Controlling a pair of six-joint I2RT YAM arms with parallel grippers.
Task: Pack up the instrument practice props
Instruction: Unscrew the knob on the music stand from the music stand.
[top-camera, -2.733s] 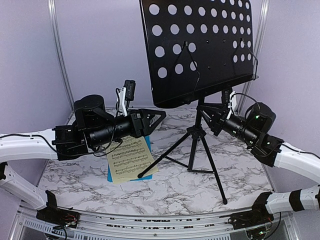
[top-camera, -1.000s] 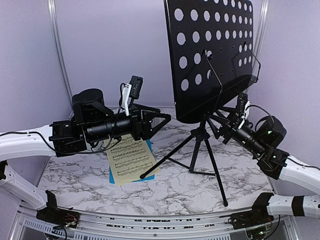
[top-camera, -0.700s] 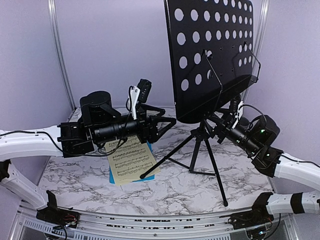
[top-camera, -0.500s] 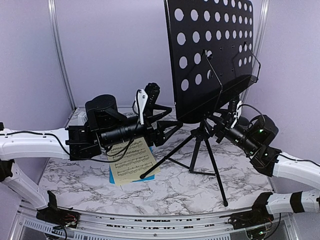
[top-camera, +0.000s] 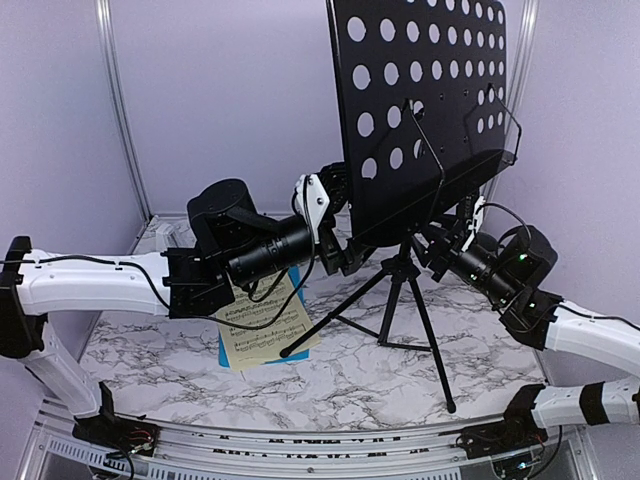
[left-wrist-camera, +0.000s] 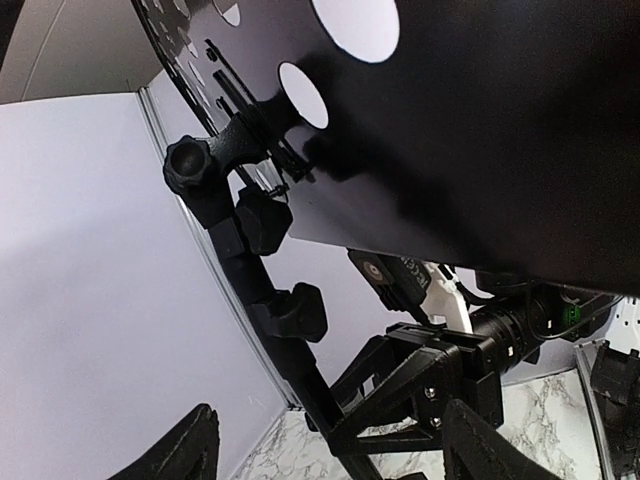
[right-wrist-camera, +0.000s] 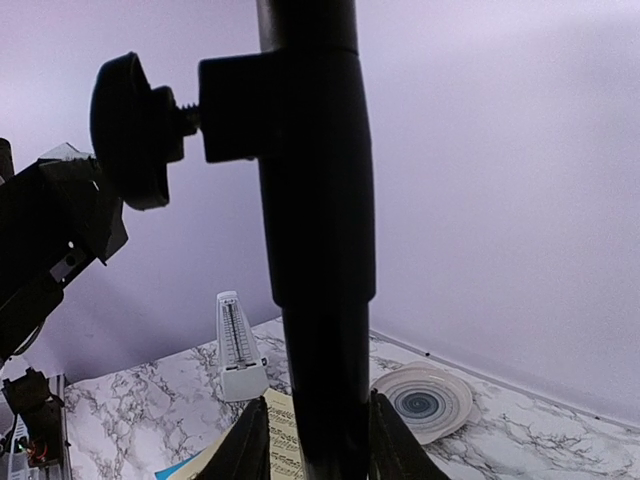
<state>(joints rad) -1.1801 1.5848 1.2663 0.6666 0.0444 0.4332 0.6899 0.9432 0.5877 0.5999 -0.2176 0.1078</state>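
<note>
Top external view: the left gripper (top-camera: 345, 245) and right gripper (top-camera: 432, 245) are flanking the music stand (top-camera: 390, 215) just under its perforated desk.
Its tripod is standing on the marble table (top-camera: 350, 380), and the yellow-over-blue sheet-music pages (top-camera: 265, 320) are lying flat beneath the left arm. Left wrist view — the left gripper's fingers (left-wrist-camera: 195, 445) are standing spread wide, with the knobbed pole (left-wrist-camera: 255, 255) running up between them untouched. Right wrist view — the right gripper's fingers (right-wrist-camera: 245, 445) are hugging the pole from both sides; one is pressing on it and a sliver of page is showing beside the other, so I cannot tell whether they are clamping. The white metronome (right-wrist-camera: 235, 350) and a spiral-patterned disc (right-wrist-camera: 425, 400) are sitting on the table behind.
</note>
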